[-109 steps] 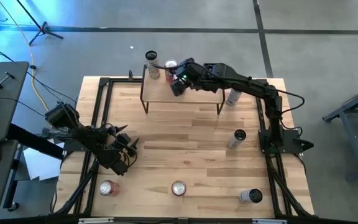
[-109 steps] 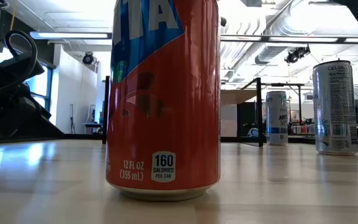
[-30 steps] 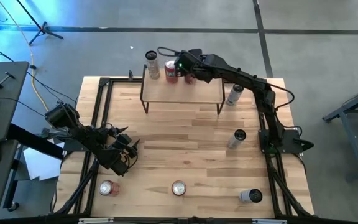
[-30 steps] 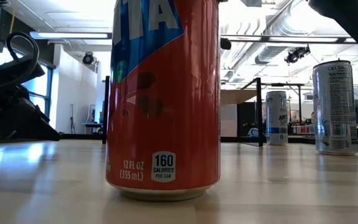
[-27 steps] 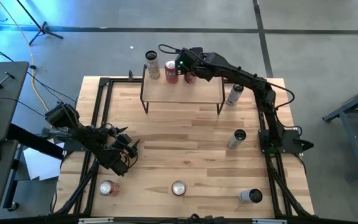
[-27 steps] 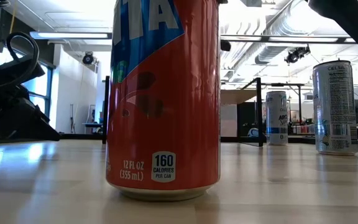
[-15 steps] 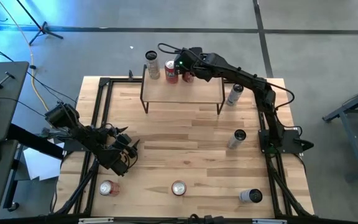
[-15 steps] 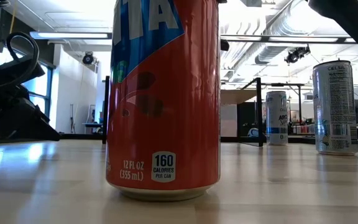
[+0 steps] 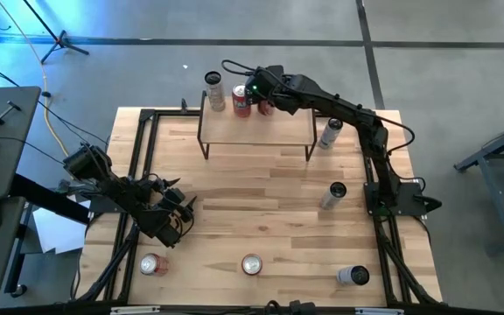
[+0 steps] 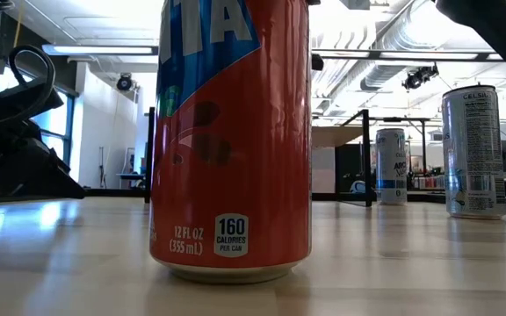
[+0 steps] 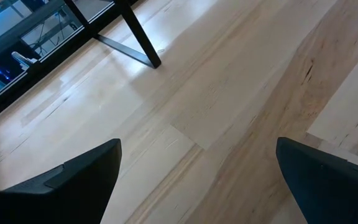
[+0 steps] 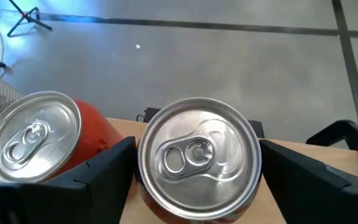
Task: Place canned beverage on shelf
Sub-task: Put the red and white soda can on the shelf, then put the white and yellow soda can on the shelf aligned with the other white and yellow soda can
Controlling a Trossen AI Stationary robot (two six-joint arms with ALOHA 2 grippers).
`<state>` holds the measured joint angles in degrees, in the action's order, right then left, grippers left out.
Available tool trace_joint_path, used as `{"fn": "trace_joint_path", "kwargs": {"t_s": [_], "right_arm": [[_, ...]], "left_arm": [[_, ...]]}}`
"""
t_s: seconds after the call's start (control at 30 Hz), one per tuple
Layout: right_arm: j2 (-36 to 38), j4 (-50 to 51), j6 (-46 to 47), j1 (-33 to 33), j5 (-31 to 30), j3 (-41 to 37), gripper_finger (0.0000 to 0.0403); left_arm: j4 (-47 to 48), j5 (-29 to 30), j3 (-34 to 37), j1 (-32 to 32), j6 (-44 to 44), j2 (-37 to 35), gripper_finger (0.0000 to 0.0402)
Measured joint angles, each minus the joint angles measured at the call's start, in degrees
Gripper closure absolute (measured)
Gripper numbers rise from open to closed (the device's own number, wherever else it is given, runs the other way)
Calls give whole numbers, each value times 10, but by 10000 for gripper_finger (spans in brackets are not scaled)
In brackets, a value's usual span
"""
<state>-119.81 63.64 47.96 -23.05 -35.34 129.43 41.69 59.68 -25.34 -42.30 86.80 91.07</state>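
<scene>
While straddling the canned beverage toward the back of the shelf, right gripper close against both sides of it; cannot tell whether clamped or let go. Canned beverage upright, seemingly resting on the shelf's top board, slightly right of the middle, just beside a red can and near a slim silver can at the left end. Left gripper parked over the near-left tabletop, spread wide, holding nothing.

Main risk, as a judgement: pulling away before a full release. Would drag or tip the canned beverage and knock it into the red can right alongside. Domino onto the slim silver can possible too.

Second risk: lifting out at an angle. Could catch the rim and topple the canned beverage off the back, given floor showing right behind it in the right wrist view.

Third: swinging sideways toward the red can on the way out; little room on that side.

Also unclear from above whether the base is fully on the board or partly over the edge; if overhanging, likely to fall once freed.

Safest guess: open fully, rise straight up, then retreat away from the red can. Spare cans down on the tabletop well apart, no hazard for this move.
</scene>
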Motion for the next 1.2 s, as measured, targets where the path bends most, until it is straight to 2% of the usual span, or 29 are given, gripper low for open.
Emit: {"fn": "trace_joint_path", "kwargs": {"t_s": [0.37, 0.63, 0.97, 1.07, 1.2], "right_arm": [[2, 3, -4, 3, -9, 1, 41], [3, 25, -2, 28, -32, 1, 6], [6, 201, 114, 83, -2, 56, 3], [9, 243, 165, 108, 38, 55, 3], [14, 262, 166, 142, 154, 55, 3]], "left_arm": [[0, 0, 0, 0, 0, 0, 2], [0, 0, 0, 0, 0, 0, 2], [0, 0, 0, 0, 0, 0, 2], [0, 0, 0, 0, 0, 0, 2], [-1, -2, 0, 0, 0, 0, 2]]}}
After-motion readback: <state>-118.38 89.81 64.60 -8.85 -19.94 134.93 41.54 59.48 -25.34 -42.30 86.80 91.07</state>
